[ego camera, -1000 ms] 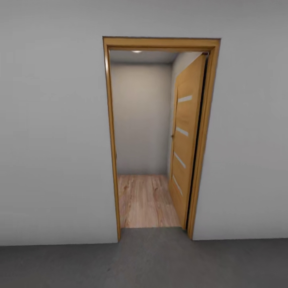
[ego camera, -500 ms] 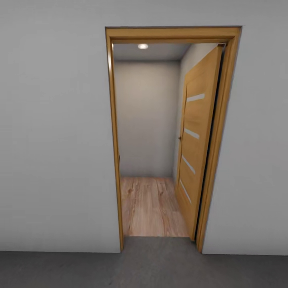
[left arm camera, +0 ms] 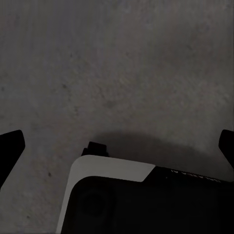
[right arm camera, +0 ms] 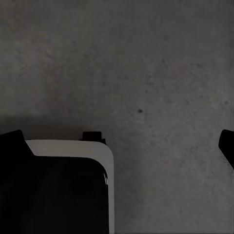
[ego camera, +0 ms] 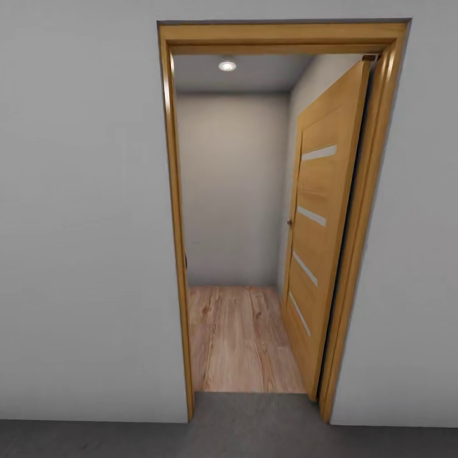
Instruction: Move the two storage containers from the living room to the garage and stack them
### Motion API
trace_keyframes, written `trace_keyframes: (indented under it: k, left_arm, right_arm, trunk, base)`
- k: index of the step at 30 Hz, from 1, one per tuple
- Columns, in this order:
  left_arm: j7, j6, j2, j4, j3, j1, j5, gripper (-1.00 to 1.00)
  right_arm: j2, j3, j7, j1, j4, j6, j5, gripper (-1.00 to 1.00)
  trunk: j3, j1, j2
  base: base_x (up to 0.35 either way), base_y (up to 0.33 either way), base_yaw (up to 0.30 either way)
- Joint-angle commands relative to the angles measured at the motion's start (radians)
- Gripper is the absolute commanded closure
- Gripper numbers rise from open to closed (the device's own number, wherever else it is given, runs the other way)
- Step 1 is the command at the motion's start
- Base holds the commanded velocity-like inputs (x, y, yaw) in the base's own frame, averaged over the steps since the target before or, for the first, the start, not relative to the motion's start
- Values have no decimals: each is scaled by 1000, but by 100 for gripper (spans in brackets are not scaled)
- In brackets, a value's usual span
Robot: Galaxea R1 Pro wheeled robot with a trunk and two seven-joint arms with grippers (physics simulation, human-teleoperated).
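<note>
The two storage containers are out of view. I face an open doorway [ego camera: 172,222] in a plain white wall, standing on the dark grey concrete floor [ego camera: 254,439] of the garage. My left gripper [left arm camera: 119,146] hangs open above the concrete floor [left arm camera: 122,63], with one black fingertip [left arm camera: 10,146] at each side and nothing between them. My right gripper [right arm camera: 119,141] is likewise open and empty over the concrete floor [right arm camera: 146,63], its fingertips [right arm camera: 227,144] far apart.
The wooden door [ego camera: 321,242] is swung inward against the right side of the opening. Beyond the threshold lies a light wood plank floor [ego camera: 238,343] ending at a grey back wall [ego camera: 229,184]. Part of my white and black base [left arm camera: 126,200] shows under the left gripper.
The whole head view has shifted: the doorway looms larger and its frame spreads wider and higher, so the camera has come closer to the opening.
</note>
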Motion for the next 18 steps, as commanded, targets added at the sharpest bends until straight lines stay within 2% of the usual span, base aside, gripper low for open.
trace_keyframes:
  k: [1, 6, 18]
  left_arm:
    - [-1, -3, 0, 1, -3, -1, 7, -100]
    - [-1, -3, 0, 1, -4, -1, 7, -100]
    - [-1, -3, 0, 1, -4, -1, 7, -100]
  right_arm:
    - [0, 9, 0, -2, 3, -7, -9, -100]
    - [0, 9, 0, -2, 3, -8, -9, -100]
    - [3, 9, -1, -1, 3, -8, -9, -100]
  trunk:
    - [-2, 1, -1]
    - [-2, 1, -1]
    - [-2, 1, -1]
  base:
    - [322, -6, 0]
    - [313, -98, 0]
    - [294, -201, 0]
